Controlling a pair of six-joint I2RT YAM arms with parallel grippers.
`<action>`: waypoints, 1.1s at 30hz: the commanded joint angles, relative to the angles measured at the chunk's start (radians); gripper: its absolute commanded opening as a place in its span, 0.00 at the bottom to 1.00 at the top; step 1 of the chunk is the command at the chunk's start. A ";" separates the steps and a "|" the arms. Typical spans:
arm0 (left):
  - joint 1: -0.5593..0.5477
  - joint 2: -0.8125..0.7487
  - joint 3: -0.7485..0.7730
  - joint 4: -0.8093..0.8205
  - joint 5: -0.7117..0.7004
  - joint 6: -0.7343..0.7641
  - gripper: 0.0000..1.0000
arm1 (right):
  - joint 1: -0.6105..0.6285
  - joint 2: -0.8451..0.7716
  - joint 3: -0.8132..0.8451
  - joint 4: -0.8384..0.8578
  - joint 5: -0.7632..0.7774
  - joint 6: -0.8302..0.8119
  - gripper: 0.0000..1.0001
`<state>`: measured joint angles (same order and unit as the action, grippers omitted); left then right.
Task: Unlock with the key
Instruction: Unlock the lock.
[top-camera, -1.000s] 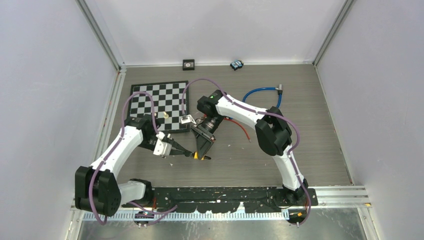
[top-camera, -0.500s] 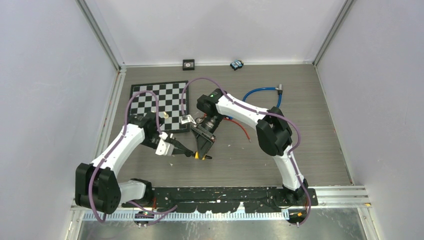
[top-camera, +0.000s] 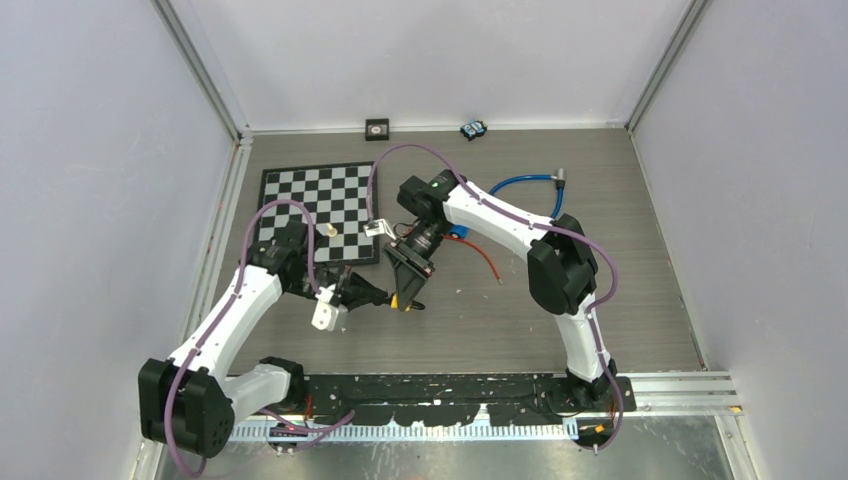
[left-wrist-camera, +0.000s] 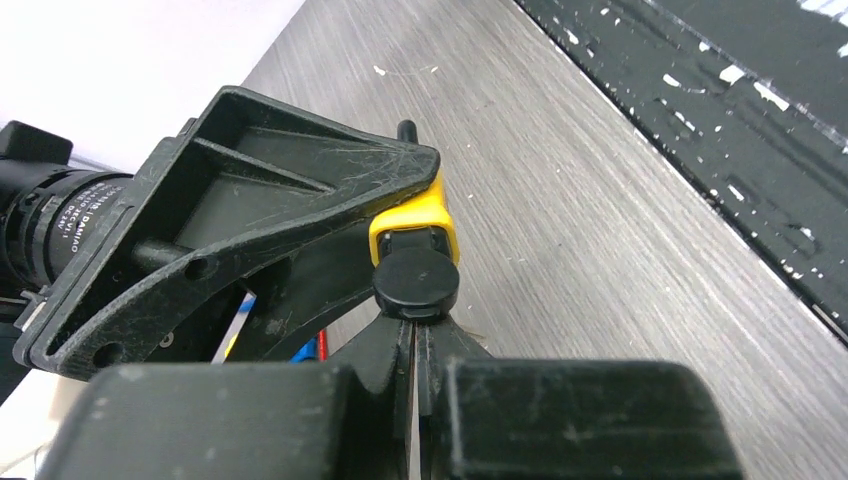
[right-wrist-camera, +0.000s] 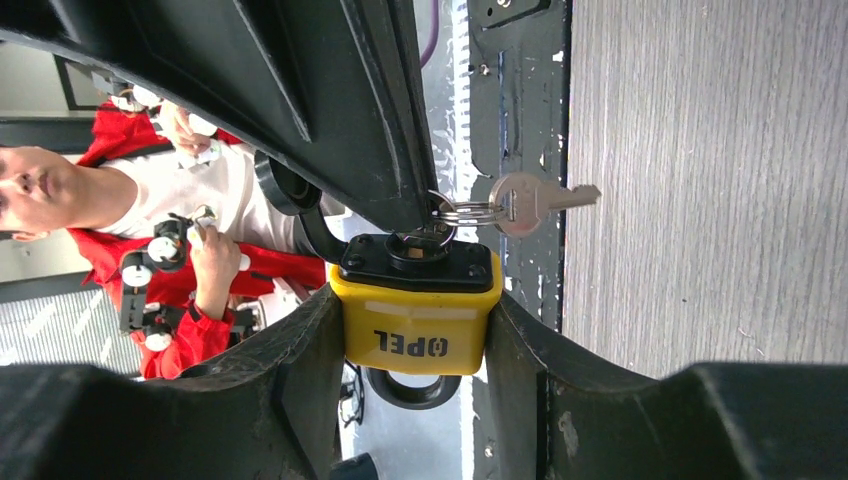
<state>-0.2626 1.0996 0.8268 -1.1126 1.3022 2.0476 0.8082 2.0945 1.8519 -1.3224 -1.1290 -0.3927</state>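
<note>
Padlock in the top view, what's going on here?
The right gripper clamps a yellow padlock between its fingers, keyway turned toward the left arm. The left gripper is pinched on the head of the key seated in the lock, and a spare key dangles from its ring. The shackle looks closed, so it does not appear unlocked yet.
</note>
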 joint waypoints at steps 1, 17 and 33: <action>-0.024 -0.034 -0.034 0.086 -0.025 0.248 0.00 | -0.008 -0.021 -0.010 0.110 -0.155 0.079 0.00; -0.020 -0.044 -0.117 0.179 -0.202 0.631 0.00 | -0.021 -0.010 -0.086 0.244 -0.255 0.201 0.00; -0.027 -0.014 -0.614 1.742 -0.200 0.112 0.00 | -0.024 0.018 -0.096 0.261 -0.293 0.213 0.00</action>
<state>-0.2676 1.0451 0.3294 -0.0654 1.1934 2.0483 0.7414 2.1651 1.7180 -1.0786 -1.1366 -0.2127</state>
